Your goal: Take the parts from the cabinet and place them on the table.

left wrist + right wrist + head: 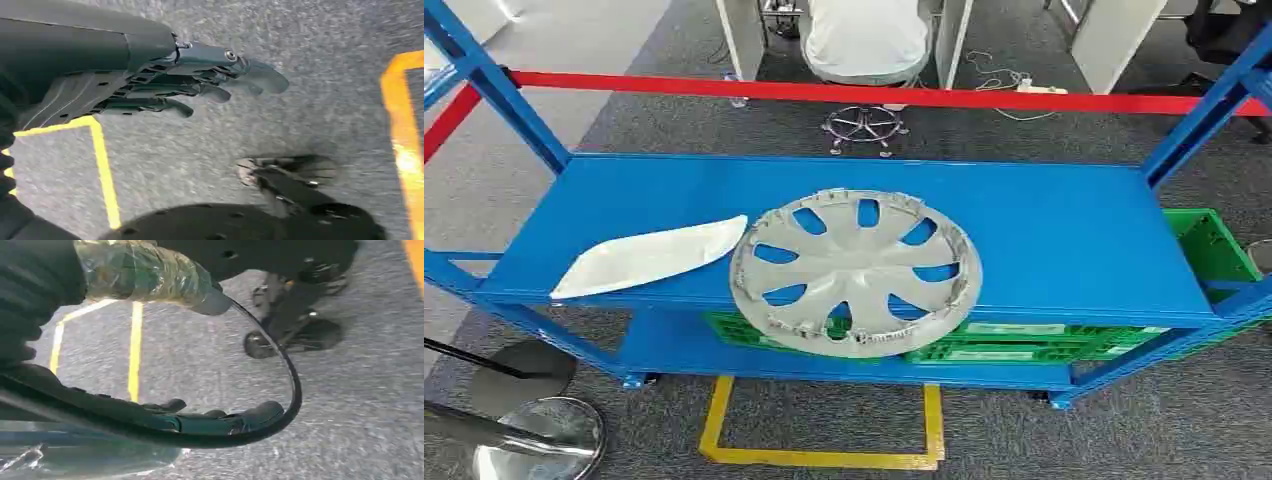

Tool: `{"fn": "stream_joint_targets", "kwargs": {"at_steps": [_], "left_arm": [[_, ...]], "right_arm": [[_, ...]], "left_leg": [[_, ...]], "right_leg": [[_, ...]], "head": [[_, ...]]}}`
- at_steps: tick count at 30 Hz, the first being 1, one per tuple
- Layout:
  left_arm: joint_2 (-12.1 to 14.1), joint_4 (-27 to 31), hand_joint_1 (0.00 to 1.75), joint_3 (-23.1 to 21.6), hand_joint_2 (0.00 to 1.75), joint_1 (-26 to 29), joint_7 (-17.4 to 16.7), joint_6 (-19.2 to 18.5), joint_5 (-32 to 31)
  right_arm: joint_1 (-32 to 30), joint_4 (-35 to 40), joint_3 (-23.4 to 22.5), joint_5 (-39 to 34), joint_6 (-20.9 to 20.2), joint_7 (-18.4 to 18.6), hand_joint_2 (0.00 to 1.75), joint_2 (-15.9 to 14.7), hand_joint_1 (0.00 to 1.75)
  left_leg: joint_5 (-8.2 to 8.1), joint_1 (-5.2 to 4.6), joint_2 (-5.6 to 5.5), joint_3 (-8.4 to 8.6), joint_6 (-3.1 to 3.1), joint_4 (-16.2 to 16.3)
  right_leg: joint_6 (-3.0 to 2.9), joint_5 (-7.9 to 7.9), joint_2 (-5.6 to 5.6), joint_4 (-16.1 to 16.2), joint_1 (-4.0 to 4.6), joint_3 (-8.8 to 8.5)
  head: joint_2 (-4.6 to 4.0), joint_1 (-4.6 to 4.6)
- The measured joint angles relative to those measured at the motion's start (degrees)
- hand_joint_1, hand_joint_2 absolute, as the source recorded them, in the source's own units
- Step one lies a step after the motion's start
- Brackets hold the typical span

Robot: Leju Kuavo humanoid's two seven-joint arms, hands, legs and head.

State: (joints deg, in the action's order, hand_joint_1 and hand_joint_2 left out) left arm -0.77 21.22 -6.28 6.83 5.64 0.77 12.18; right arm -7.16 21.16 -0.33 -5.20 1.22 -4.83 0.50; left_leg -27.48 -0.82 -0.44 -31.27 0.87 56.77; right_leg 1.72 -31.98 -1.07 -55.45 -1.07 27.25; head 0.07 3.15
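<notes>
A silver wheel cover lies flat on the blue cabinet shelf, overhanging the front edge. To its left lies a white, leaf-shaped curved panel, its tip almost touching the wheel cover. My left hand hangs over grey carpet with its fingers stretched out, holding nothing. My right hand also hangs over the floor, its taped thumb apart from the fingers and nothing between them. A black cable loops from the thumb to the fingertips.
A red barrier belt runs behind the cabinet. Green crates sit on the lower shelf, and another is at the right end. Yellow floor tape marks a box in front. Metal stanchion bases stand at lower left. A seated person is behind.
</notes>
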Motion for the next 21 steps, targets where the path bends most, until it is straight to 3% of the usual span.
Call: {"fn": "stream_joint_targets", "kwargs": {"at_steps": [1,9,10,21], "left_arm": [[-0.04,-0.18,0.00,-0.94,1.75,-0.19,0.74,0.09,1.46],[-0.37,-2.27,0.00,-8.85,1.75,-1.90,6.82,0.50,13.64],[-0.39,-2.58,0.00,-9.84,1.75,-2.13,7.53,0.61,15.05],[-0.42,-6.12,0.00,-20.87,1.75,-4.67,16.45,1.14,31.94]], "right_arm": [[0.14,-0.22,0.09,-0.68,0.07,-0.66,1.75,0.00,0.00],[1.35,-2.14,1.66,-6.03,1.05,-6.14,1.75,0.00,0.00],[1.54,-2.40,1.96,-6.66,1.24,-6.79,0.00,0.00,0.00],[3.42,-5.40,4.30,-13.94,2.32,-15.18,0.00,0.02,0.00]], "left_leg": [[0.00,0.00,0.00,0.00,0.00,0.00],[0.00,0.00,0.00,0.00,0.00,0.00],[0.00,0.00,0.00,0.00,0.00,0.00],[0.00,0.00,0.00,0.00,0.00,0.00]], "right_leg": [[0.00,0.00,0.00,0.00,0.00,0.00],[0.00,0.00,0.00,0.00,0.00,-0.01],[0.00,0.00,0.00,0.00,0.00,0.00],[0.00,0.00,0.00,0.00,0.00,-0.02]], "head": [[0.00,-0.02],[0.00,-0.02],[0.02,-0.02],[0.00,-0.02]]}}
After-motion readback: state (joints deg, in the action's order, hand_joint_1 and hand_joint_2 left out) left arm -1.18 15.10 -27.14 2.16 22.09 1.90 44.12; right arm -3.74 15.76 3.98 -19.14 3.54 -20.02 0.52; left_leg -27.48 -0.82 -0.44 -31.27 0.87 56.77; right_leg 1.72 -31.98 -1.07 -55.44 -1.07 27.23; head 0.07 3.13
